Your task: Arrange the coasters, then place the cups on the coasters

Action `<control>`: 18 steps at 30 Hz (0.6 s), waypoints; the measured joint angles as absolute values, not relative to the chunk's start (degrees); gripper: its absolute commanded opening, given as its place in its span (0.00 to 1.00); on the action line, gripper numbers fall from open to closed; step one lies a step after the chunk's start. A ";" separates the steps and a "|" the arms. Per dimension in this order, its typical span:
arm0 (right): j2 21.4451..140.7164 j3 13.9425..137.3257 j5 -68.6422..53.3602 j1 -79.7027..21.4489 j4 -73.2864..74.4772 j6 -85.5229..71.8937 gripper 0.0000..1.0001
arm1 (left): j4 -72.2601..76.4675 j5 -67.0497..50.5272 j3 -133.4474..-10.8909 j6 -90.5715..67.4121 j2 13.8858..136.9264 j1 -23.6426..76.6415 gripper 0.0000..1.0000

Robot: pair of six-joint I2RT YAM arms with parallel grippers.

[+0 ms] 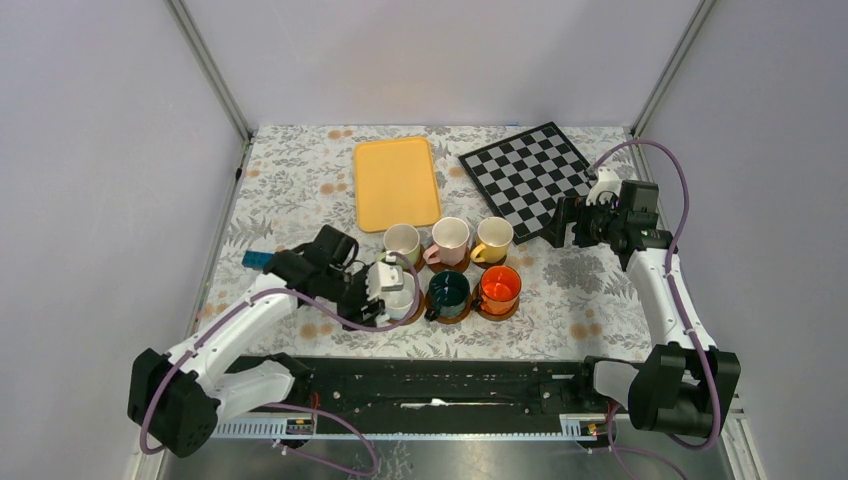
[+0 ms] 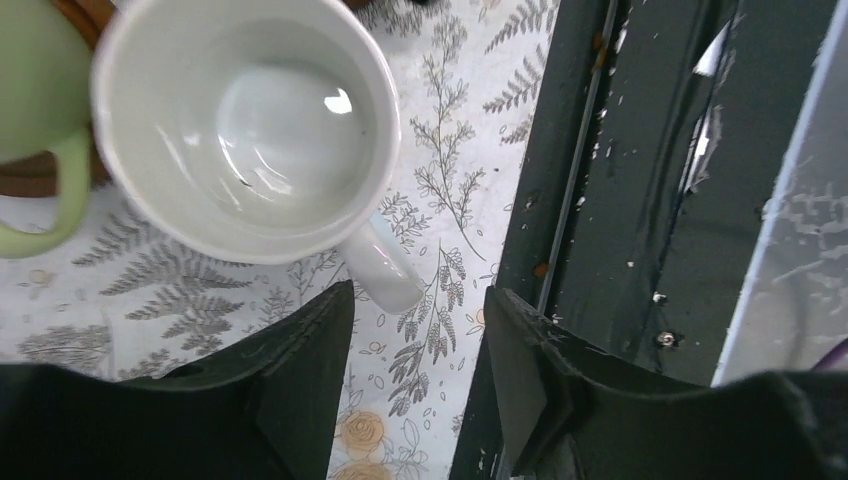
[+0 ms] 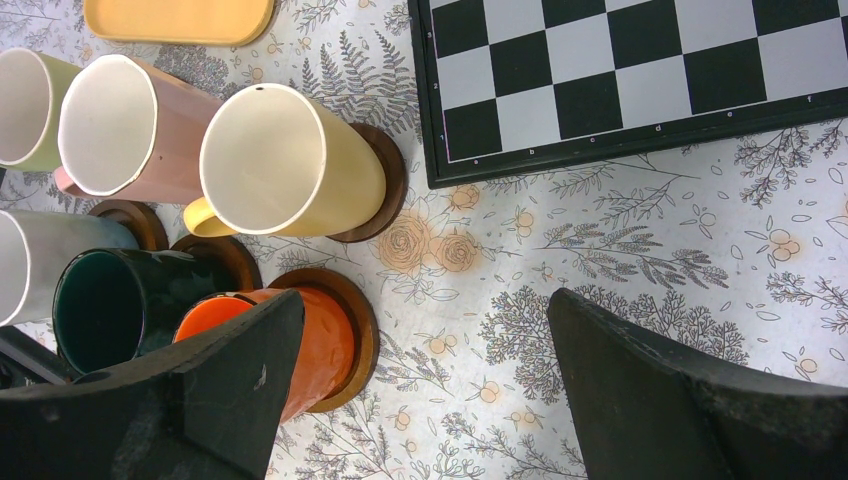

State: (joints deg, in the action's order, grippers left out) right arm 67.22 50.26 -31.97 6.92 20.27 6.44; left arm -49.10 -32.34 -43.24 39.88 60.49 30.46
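Now: floral surface (image 1: 300, 190) w/ chessboard (image 1: 525, 175) far R, yellow tray (image 1: 397, 182) beside it. Six cups (image 1: 450, 240) in 2 rows of 3, mid-surface, on coasters (image 3: 385, 175). L jaws part-open, empty, just short of handle of white cup (image 2: 245, 125). R jaws wide, empty, by chessboard.

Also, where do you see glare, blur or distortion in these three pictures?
Left wrist: a small bright glint inside the white cup, otherwise no glare. Right wrist: wide-angle distortion makes the yellow cup and the pink cup look stretched and tipped sideways, though focus is good. Top external: even light, faint shadows, everything sharp.
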 measured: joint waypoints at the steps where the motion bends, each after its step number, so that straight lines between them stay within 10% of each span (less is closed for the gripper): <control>1: 67.22 50.26 -31.94 6.92 20.27 6.46 0.98 | -50.70 -32.47 -45.01 39.94 60.64 30.46 0.58; 18: 67.22 50.26 -32.14 6.92 20.25 6.37 0.98 | -48.77 -31.77 -91.02 18.85 91.68 7.51 0.63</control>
